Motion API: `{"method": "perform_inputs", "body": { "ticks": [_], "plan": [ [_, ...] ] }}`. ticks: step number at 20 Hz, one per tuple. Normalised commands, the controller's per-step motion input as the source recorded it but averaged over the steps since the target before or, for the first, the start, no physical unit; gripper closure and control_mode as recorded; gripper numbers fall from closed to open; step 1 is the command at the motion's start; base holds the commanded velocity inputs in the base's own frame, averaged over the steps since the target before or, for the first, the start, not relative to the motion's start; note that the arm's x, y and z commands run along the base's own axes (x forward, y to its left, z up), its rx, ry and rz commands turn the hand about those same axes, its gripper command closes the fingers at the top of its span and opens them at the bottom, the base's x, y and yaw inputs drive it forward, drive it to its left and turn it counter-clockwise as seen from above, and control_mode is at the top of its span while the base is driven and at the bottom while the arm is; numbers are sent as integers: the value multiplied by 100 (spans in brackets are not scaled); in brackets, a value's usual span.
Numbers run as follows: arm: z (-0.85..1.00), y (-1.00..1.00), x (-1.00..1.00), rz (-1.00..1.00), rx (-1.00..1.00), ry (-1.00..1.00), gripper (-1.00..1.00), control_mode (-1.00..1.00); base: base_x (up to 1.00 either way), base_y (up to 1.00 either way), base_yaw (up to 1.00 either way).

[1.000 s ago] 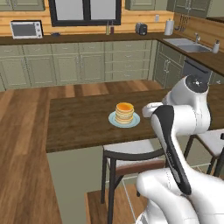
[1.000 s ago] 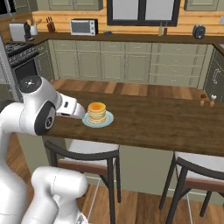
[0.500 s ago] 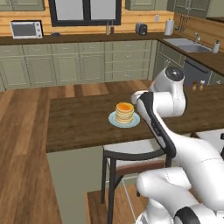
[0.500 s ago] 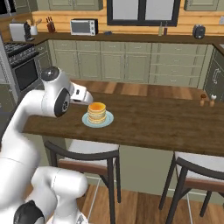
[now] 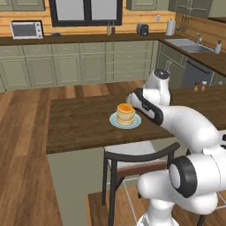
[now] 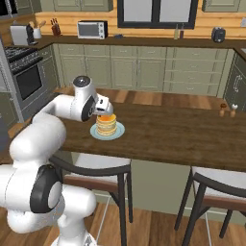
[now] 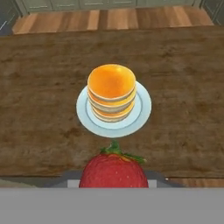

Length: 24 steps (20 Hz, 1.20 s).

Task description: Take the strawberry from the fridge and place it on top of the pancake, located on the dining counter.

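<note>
one strawberry (image 7: 113, 172), one pancake (image 7: 111, 91) stack, two stools (image 6: 96, 169).

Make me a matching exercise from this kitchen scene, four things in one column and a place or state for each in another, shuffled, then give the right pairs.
Things:
1. strawberry
2. pancake
3. plate
4. microwave

Places or states:
A. on the back wall counter
B. stacked on the plate, nothing on top yet
C. held in the gripper
D. resting on the dining counter

Pairs: 1-C, 2-B, 3-D, 4-A
</note>
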Motion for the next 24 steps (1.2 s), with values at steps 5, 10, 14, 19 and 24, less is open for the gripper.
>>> {"method": "perform_inputs", "body": {
  "ticks": [5, 10, 14, 19, 24],
  "plan": [
    [-16, 2, 98, 0, -3, 21, 100, -100, 0, 0, 0],
    [-8, 0, 89, 2, 0, 4, 100, -100, 0, 0, 0],
    [-64, 0, 55, 0, 0, 0, 100, -100, 0, 0, 0],
    [-64, 6, 58, 1, -2, 0, 100, -100, 0, 0, 0],
    [-47, 4, 54, 3, -2, 0, 100, -100, 0, 0, 0]
  ]
}}
